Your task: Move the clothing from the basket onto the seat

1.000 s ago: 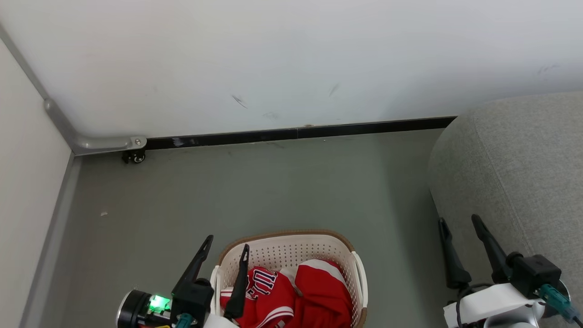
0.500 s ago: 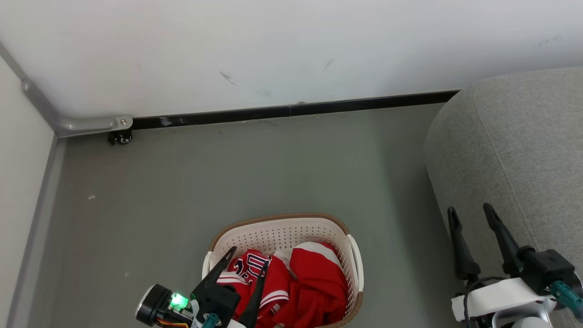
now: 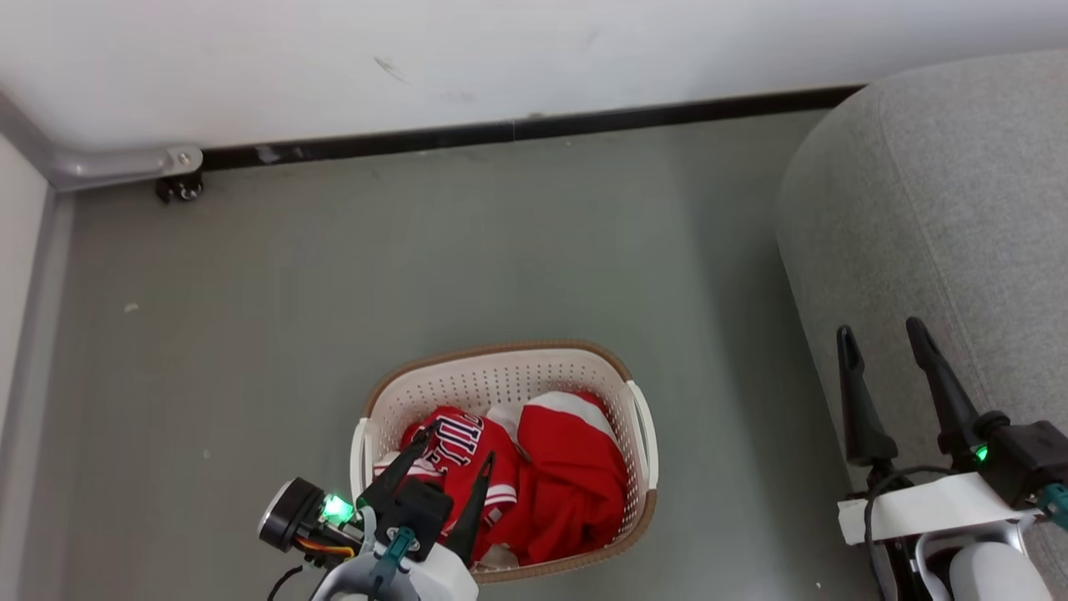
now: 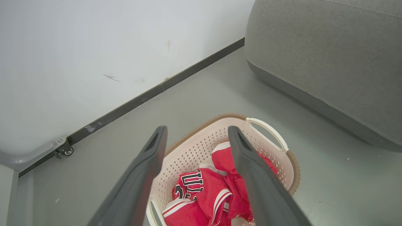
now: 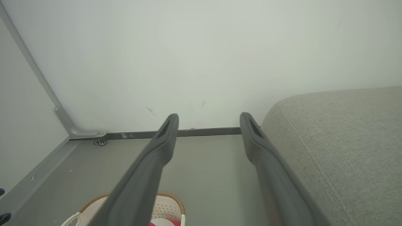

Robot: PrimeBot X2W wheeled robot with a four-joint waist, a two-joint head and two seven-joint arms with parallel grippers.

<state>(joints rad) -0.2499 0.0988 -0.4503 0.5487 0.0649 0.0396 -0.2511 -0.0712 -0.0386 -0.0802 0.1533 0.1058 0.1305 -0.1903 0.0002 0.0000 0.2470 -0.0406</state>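
Left gripper [image 3: 461, 442] has come in from the basket's [image 3: 501, 349] left rim to over the clothing [image 3: 567, 467] inside it, fingers apart and empty (right gripper [image 3: 880, 327], likewise parted, idles well right of the basket), so a grab seems next.

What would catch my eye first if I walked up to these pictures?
The bright red clothing grabs you first, heaped in a cream perforated basket on the grey floor, low in the middle of the head view, with the robot's left claw open over it. Next comes the big grey seat bulking at the right, where the right claw waits open and holds nothing.
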